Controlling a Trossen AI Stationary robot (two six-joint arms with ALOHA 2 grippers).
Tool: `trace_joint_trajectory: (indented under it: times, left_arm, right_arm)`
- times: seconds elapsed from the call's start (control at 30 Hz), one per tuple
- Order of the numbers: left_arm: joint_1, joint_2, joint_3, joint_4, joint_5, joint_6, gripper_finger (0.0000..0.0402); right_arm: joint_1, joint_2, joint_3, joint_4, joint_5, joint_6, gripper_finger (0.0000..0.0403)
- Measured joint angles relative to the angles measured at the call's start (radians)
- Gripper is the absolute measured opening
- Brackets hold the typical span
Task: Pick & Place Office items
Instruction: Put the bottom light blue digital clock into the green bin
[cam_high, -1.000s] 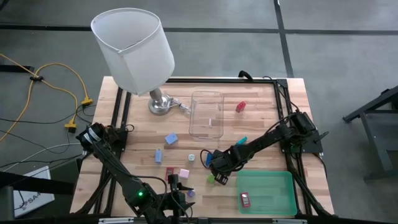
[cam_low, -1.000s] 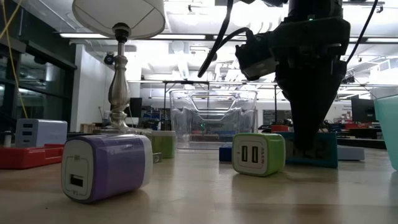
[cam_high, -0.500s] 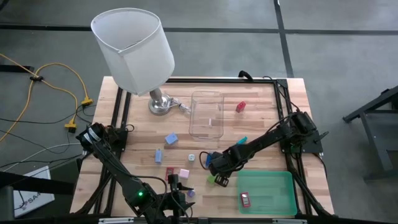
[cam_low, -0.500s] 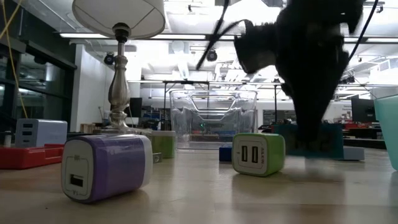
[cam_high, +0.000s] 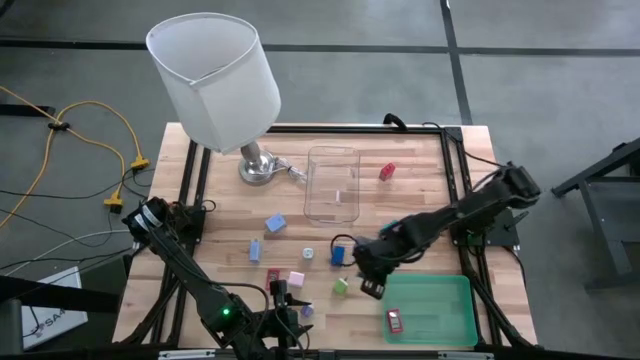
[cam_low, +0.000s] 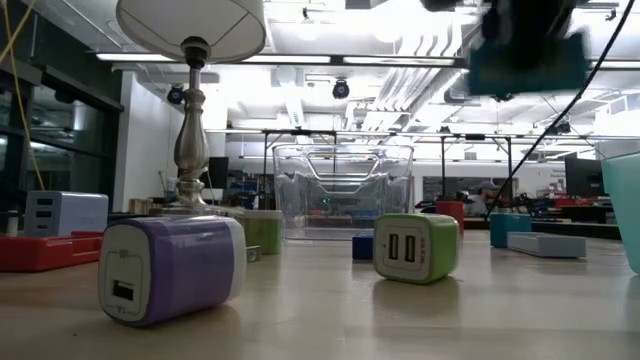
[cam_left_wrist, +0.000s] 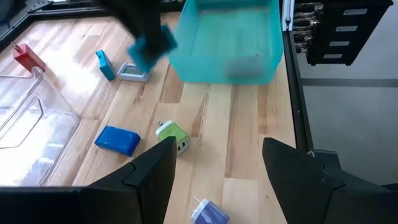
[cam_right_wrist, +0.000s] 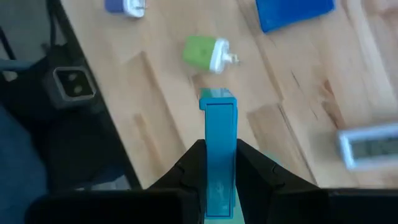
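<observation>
My right gripper (cam_high: 371, 283) hangs above the table between the green charger block (cam_high: 341, 286) and the flat green tray (cam_high: 440, 300), shut on a teal blocky piece (cam_right_wrist: 217, 124). That piece shows blurred high up in the low view (cam_low: 525, 58) and in the left wrist view (cam_left_wrist: 152, 48). Other small pieces lie flat on the wood: a blue one (cam_high: 338, 254), a light blue one (cam_high: 275, 223), a pink one (cam_high: 296, 278) and a red one (cam_high: 388, 171). A red piece (cam_high: 395, 320) lies in the tray. My left gripper (cam_left_wrist: 217, 180) waits open at the table's near edge. My right gripper pinches the teal piece between its two fingers (cam_right_wrist: 186, 165), gripping the end nearest the wrist (cam_right_wrist: 217, 162). The fingers point down from above. The piece is lifted clear of the table, and its free end (cam_right_wrist: 217, 98) sticks out beyond the fingertips.
A lamp (cam_high: 215, 80) stands at the far left, with a clear plastic box (cam_high: 332, 185) beside it. A purple charger block (cam_low: 170, 268) lies near the near edge. A second teal piece (cam_low: 505, 228) and a flat grey piece (cam_low: 545, 243) lie right of centre.
My right gripper has risen from the table with the teal piece, lifting it clear, and moved a little toward the near right, toward the green tray. In the low view it climbed almost out of the picture. The green charger block stayed put.
</observation>
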Motion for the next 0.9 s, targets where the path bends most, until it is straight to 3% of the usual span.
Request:
trace_joint_trajectory:
  times: [0.27, 0.6, 0.77, 0.9]
  left_arm:
    - [0.0, 0.0, 0.0, -0.008, 0.0, -0.024, 0.023]
    - [0.0, 0.0, 0.0, -0.008, 0.0, -0.027, 0.023]
    - [0.0, 0.0, 0.0, -0.008, 0.0, -0.027, 0.023]
    - [0.0, 0.0, 0.0, -0.008, 0.0, -0.027, 0.023]
  right_arm:
    - [0.148, -0.108, 0.001, -0.039, 0.062, 0.159, 0.0053]
    - [0.335, -0.07, -0.006, -0.129, 0.135, 0.382, 0.0053]
    - [0.389, -0.055, -0.097, -0.102, 0.128, 0.478, 0.0053]
    - [0.394, -0.055, -0.201, 0.016, 0.088, 0.51, 0.0053]
